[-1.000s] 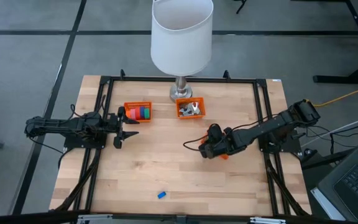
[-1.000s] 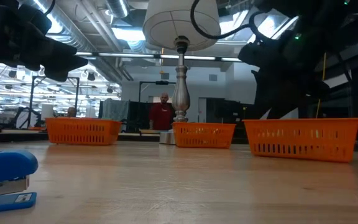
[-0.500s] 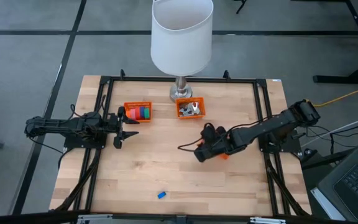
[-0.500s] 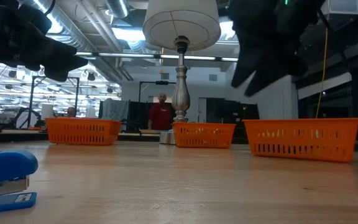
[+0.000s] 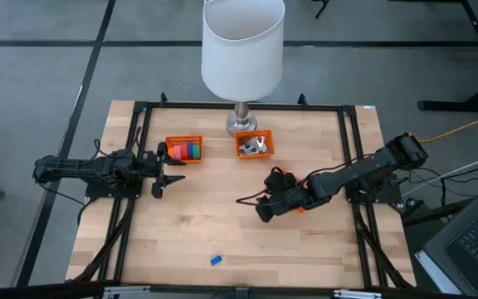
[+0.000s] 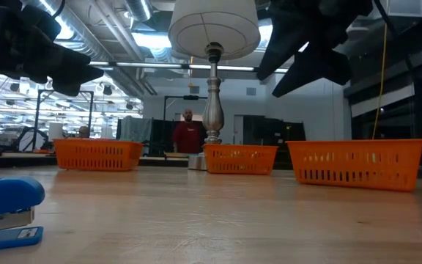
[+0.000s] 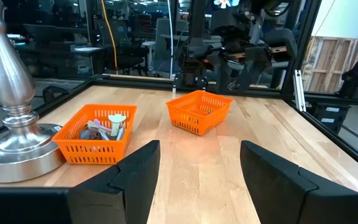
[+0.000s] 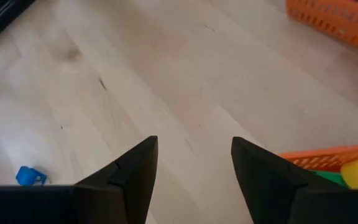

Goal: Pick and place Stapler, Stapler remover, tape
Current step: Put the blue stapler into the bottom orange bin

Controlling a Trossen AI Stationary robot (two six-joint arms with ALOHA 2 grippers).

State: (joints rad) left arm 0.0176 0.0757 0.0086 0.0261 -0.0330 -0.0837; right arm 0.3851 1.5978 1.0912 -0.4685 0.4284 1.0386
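Note:
The blue stapler point(image 5: 216, 260) lies on the wood near the table's front edge, also seen in the low view point(image 6: 6, 213) and the right wrist view point(image 8: 30, 176). Bright tape rolls point(image 5: 189, 151) sit in the left orange basket point(image 5: 173, 141). Pale silvery pieces point(image 5: 256, 146), stapler removers by their look, fill the middle basket. My right gripper point(image 5: 250, 202) hangs open over bare wood, left of a third orange basket point(image 8: 328, 158), with nothing between its fingers point(image 8: 135, 168). My left gripper point(image 5: 173, 172) waits open and level at the table's left side.
A tall lamp with a white shade point(image 5: 242, 46) stands at the far edge, its metal base point(image 7: 11, 143) beside the middle basket point(image 7: 95, 134). The third basket holds yellow and green staplers point(image 8: 356, 171). A person point(image 6: 188, 136) stands in the room beyond.
My right gripper has risen from over the third basket and moved toward the table's left and near edges, tipping less steeply downward. It carries nothing. The stapler and baskets have stayed where they were.

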